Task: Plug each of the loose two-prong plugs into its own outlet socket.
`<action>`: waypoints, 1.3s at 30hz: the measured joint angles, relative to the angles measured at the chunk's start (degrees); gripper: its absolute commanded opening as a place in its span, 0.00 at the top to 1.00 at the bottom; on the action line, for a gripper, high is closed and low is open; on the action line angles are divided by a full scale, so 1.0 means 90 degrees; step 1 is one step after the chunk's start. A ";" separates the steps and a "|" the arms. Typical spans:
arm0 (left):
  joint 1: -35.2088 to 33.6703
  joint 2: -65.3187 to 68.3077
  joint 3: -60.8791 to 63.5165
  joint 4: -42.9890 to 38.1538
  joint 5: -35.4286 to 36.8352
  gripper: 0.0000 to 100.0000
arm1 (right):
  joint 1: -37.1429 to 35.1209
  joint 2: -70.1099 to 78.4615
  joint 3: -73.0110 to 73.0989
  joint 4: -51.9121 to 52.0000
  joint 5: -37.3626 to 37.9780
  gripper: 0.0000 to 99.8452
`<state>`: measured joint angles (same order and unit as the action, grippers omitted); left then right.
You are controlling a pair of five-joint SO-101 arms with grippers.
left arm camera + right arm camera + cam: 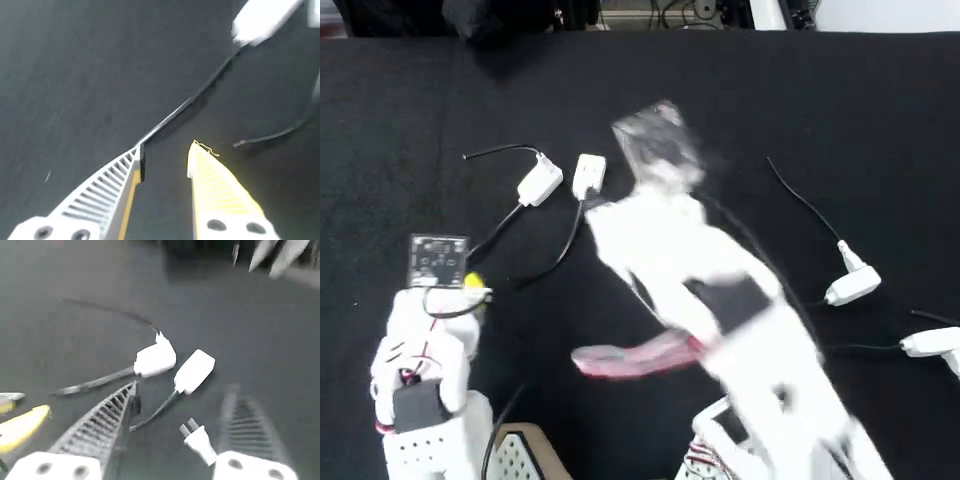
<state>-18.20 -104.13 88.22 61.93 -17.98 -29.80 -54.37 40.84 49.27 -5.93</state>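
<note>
Two white outlet sockets (540, 183) (588, 175) lie side by side at the table's centre left, each with a black cable. In the right wrist view the sockets (155, 360) (195, 371) lie just beyond my open right gripper (182, 390). A white two-prong plug (197, 437) shows between its fingers, close to the blurred one; whether they touch I cannot tell. In the high view the right gripper (655, 135) is blurred beside the sockets. My left gripper (166, 147) stands open over a black cable (170, 117) that leads to a socket (260, 20).
Two more white corded pieces (850, 285) (930, 343) lie at the right side of the black table (420, 100). The left arm's base (420, 390) stands at the front left, and its yellow finger (20, 425) shows in the right wrist view.
</note>
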 measured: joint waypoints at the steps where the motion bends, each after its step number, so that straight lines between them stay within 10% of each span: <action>1: 0.0303 0.0000 -0.0127 0.0010 0.0078 0.84 | 0.0215 -0.0684 0.0127 0.0088 0.0000 0.99; 6: 0.1612 0.0557 -0.0596 -0.0215 0.0694 0.84 | 0.2042 -0.3233 0.0860 0.0361 0.0000 0.99; 14: 0.2657 0.3770 -0.1934 -0.2002 0.1680 0.84 | 0.4269 -0.2872 0.1729 0.0440 -0.0342 0.99; 27: 0.3136 0.9709 -0.5685 -0.2374 0.1553 0.84 | 0.4835 0.0508 0.1729 0.0147 -0.0684 0.99; 39: 0.3155 1.1145 -0.6525 -0.2676 0.0723 0.84 | 0.4874 0.2110 0.1729 -0.0498 -0.0684 0.99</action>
<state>10.20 -3.82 29.49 37.85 -11.47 14.07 -35.38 56.40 44.79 -12.09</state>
